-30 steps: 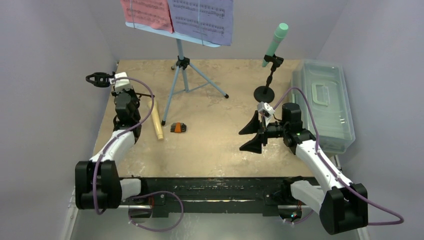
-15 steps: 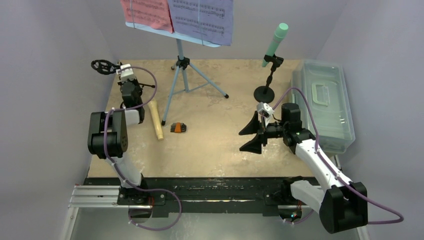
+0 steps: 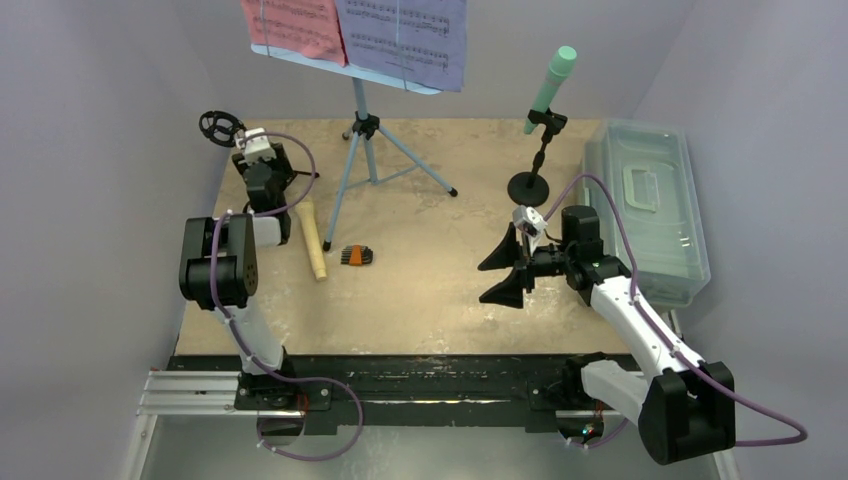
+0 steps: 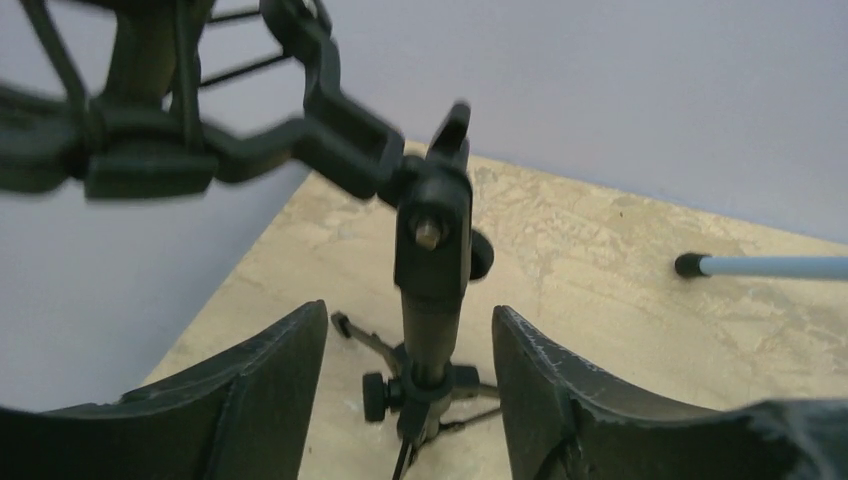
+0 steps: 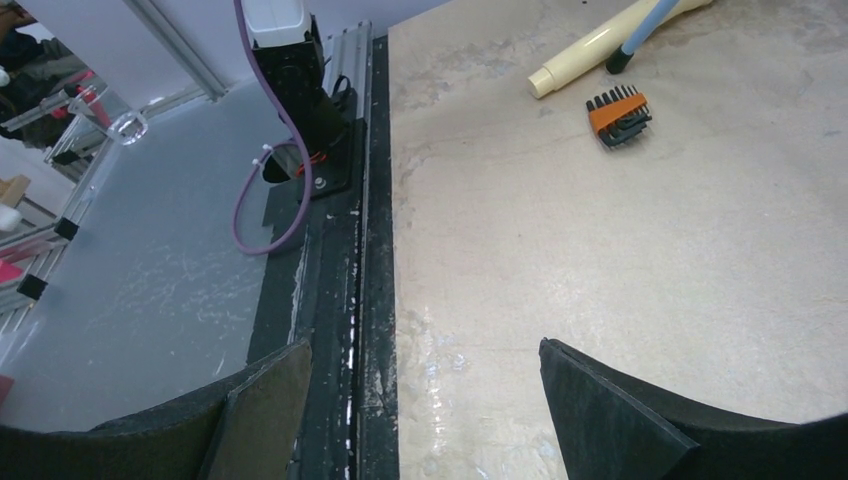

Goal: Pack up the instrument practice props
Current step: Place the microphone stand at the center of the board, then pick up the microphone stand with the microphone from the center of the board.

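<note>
Left gripper [image 4: 408, 312] parted around the stem of a small black microphone tripod [image 4: 432, 235] at the table's [image 3: 430, 290] far-left corner, touching neither side. The right gripper [image 3: 503, 266] gapes wide, well apart, mid-table.

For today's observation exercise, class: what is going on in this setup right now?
Two robot arms are packing up music practice props. The left gripper is open around the stem of a small black microphone tripod in the far-left corner of the table, fingers either side, not touching it. The right gripper hangs open and empty over the table. Nothing looks packed yet: the light-blue tripod holds its sheet-music pages, the mint-green microphone stands upright, the yellow microphone lies flat, and the grey tub is shut.
</note>
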Robot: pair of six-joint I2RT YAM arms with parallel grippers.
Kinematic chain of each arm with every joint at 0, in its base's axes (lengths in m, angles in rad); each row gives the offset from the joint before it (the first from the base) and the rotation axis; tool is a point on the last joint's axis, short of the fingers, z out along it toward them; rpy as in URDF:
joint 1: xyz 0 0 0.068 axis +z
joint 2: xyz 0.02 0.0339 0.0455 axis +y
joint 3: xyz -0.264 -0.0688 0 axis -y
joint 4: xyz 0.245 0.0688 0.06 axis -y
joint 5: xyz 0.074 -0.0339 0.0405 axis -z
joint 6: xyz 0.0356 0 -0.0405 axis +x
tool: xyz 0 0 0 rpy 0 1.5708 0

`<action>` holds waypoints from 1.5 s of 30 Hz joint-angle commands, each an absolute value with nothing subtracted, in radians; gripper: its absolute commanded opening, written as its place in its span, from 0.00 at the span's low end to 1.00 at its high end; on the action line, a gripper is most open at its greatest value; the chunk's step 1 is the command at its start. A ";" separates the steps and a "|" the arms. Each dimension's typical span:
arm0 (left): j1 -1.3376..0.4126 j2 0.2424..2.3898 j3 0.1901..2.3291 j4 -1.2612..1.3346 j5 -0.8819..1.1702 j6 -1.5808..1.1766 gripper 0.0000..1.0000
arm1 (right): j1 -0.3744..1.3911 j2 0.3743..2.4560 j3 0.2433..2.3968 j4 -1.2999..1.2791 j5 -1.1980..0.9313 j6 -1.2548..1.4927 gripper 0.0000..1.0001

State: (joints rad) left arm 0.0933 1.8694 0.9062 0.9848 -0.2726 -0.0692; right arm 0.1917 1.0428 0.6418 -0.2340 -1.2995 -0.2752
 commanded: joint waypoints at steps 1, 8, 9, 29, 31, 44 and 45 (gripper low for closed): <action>0.097 1.785 0.842 0.999 -0.258 -0.132 0.66 | 0.198 1.038 0.693 -0.261 -1.293 -0.314 0.88; 0.097 1.582 0.763 0.745 -0.190 -0.228 0.79 | 0.198 1.014 0.704 -0.296 -1.286 -0.346 0.88; 0.097 1.548 0.754 0.699 -0.186 -0.248 0.80 | 0.197 1.007 0.705 -0.296 -1.285 -0.348 0.88; 0.094 0.831 0.582 0.051 0.102 -0.390 1.00 | 0.180 0.953 0.749 -0.478 -1.183 -0.576 0.89; 0.091 0.812 0.595 -0.006 0.140 -0.379 1.00 | 0.172 0.953 0.755 -0.507 -1.173 -0.609 0.89; 0.047 0.745 0.582 -0.070 0.287 -0.356 1.00 | 0.108 0.959 0.787 -0.647 -1.168 -0.785 0.90; 0.047 0.742 0.580 -0.063 0.290 -0.360 1.00 | 0.102 0.963 0.790 -0.656 -1.169 -0.795 0.91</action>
State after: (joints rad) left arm 0.0498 0.7624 0.5907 -0.0948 0.2340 -0.3569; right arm 0.1219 0.9665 0.7414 -0.5930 -1.1679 -0.7082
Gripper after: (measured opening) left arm 0.996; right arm 0.900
